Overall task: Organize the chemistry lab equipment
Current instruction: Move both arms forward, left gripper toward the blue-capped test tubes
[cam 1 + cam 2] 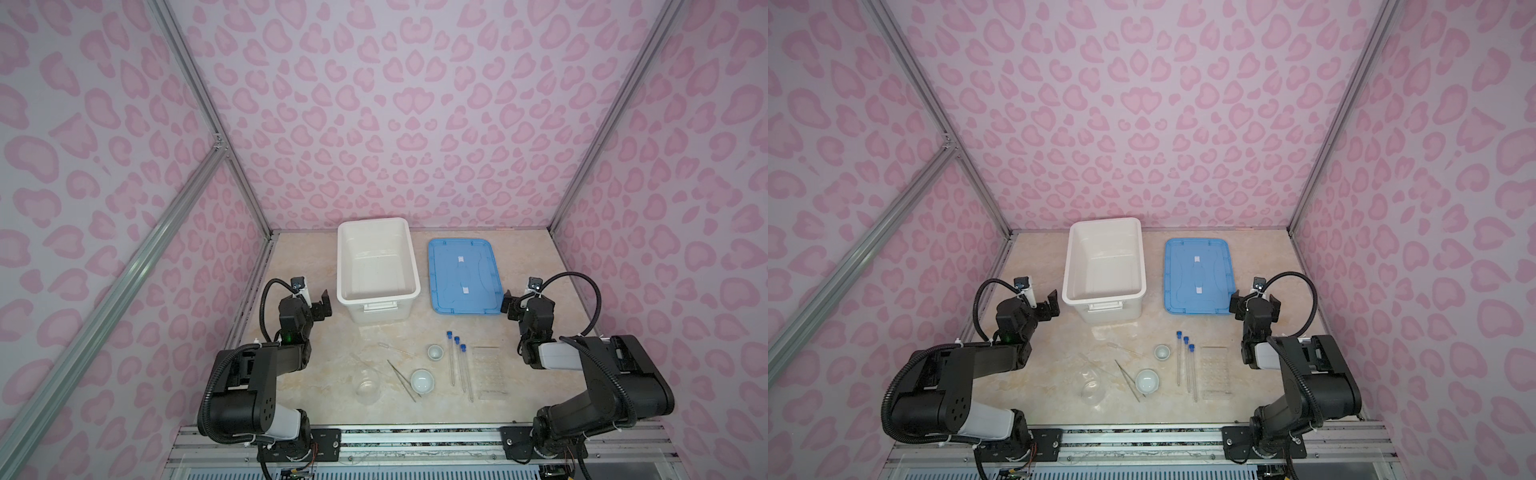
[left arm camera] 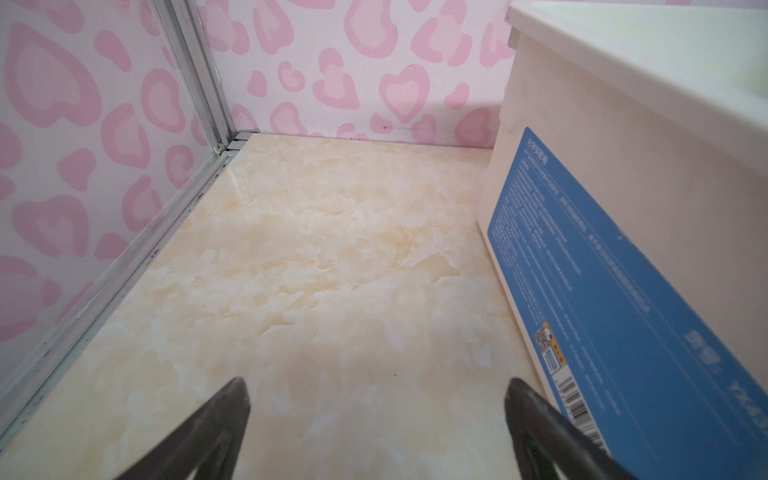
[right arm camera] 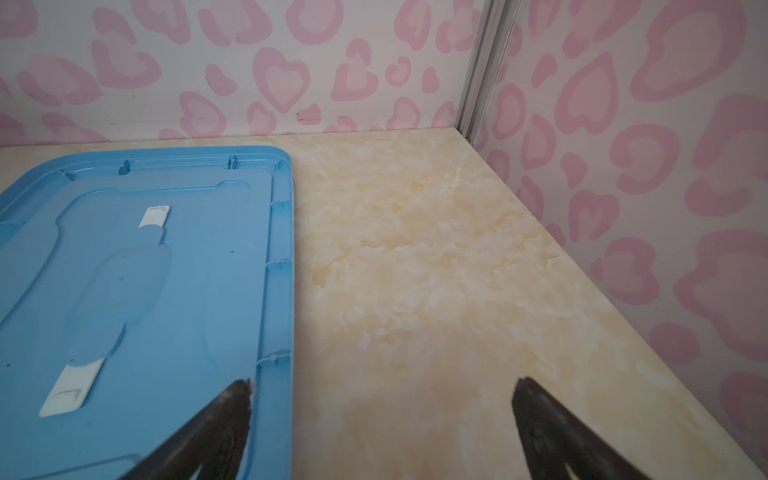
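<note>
In both top views the chemistry lab equipment lies on the front half of the marble table. Three blue-capped tubes [image 1: 460, 365] [image 1: 1187, 365] lie side by side, with a clear rack [image 1: 490, 372] [image 1: 1216, 372] flat to their right. Left of the tubes sit a small white dish [image 1: 435, 352] and a larger one [image 1: 422, 380], then thin metal tweezers [image 1: 401, 380], clear droppers [image 1: 395, 350] and a clear glass vessel [image 1: 368, 384]. My left gripper [image 1: 323, 306] [image 2: 376, 390] hovers open left of the box. My right gripper [image 1: 528, 302] [image 3: 382, 388] hovers open at the lid's right edge. Both are empty.
An open white box [image 1: 411, 266] [image 2: 623, 166] stands at the back centre. Its blue lid [image 1: 463, 274] [image 3: 166, 270] lies flat to its right. Pink patterned walls with metal frame posts close in the table on three sides.
</note>
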Tool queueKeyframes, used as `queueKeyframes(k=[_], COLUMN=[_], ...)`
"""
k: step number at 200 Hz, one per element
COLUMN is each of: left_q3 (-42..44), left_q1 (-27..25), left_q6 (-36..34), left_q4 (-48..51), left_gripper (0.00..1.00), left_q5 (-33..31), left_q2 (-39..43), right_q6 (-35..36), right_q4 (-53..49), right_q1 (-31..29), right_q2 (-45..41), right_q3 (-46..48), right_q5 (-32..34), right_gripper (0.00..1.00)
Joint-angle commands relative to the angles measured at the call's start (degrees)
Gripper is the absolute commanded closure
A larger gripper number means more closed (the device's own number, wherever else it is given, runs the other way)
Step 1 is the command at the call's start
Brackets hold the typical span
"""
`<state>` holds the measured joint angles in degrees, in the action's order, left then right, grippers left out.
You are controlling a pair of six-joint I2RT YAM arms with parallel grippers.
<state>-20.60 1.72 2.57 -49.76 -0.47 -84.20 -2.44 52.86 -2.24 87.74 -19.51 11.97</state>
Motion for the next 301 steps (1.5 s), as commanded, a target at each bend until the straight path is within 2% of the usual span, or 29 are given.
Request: queueKeyframes(k=[1, 24, 45, 77, 105, 130, 149, 172, 201, 222, 244, 265, 290, 301], left_q3=[0.5, 0.2, 0.7, -0.9, -5.9, -10.8, -14.8, -19.9, -26.2, -29.9, -34.8, -40.5, -46.0, -48.5], left_q1=[0.0, 0.3, 0.5, 0.5, 0.5, 0.3, -1.6, -8.3, -20.7, -29.8, -41.9, -53.7, -62.7, -65.6], left_q6=[0.0, 1.6, 2.9, 7.8, 19.0, 23.2, 24.4, 24.4, 24.5, 25.6, 26.2, 27.2, 30.5, 31.2], left_q4=[-3.2, -1.5, 1.7, 13.0, 28.6, 40.5, 48.9, 57.8, 66.2, 69.5, 72.8, 76.1, 77.0, 77.2], left_gripper=[0.03, 0.03, 0.03, 0.03, 0.03, 0.03, 0.03, 0.02, 0.0, 0.03, 0.05, 0.09, 0.18, 0.25], left_q5=[-0.3, -3.4, -6.3, -9.4, -10.9, -4.2, -0.7, -2.6, -6.7, -8.0, -13.2, -19.7, -19.4, -18.7], left_q2=[0.5, 2.1, 7.1, 16.6, 25.2, 32.0, 36.2, 40.0, 39.8, 37.2, 32.0, 25.2, 15.7, 10.3], right_q6=[0.1, -0.5, -0.3, -1.3, -4.7, -11.5, -15.2, -16.6, -17.2, -14.5, -13.7, -14.2, -13.8, -14.0], right_q4=[2.1, 2.7, 1.3, -15.7, -29.8, -44.2, -50.5, -54.4, -60.2, -64.2, -68.0, -71.8, -75.3, -76.5], right_q1=[0.0, 0.0, 0.0, -0.1, 0.0, 2.2, 3.8, 3.9, 2.0, -1.6, -4.1, -4.1, -4.0, -4.0], right_q2=[0.1, -0.2, -3.6, -11.9, -19.9, -27.8, -32.6, -37.4, -38.3, -36.6, -34.7, -34.0, -34.1, -34.0], right_q3=[-0.2, 0.2, 0.2, -3.8, -7.5, -11.8, -13.4, -14.0, -16.7, -19.6, -22.3, -23.6, -24.0, -24.1], right_q5=[0.8, 1.7, 1.8, 0.0, -1.2, -8.1, -14.0, -21.1, -24.4, -25.7, -27.3, -28.0, -26.0, -25.8], right_gripper=[0.01, 0.02, 0.03, 0.03, 0.03, 0.03, 0.02, 0.02, 0.05, 0.06, 0.06, 0.07, 0.08, 0.07])
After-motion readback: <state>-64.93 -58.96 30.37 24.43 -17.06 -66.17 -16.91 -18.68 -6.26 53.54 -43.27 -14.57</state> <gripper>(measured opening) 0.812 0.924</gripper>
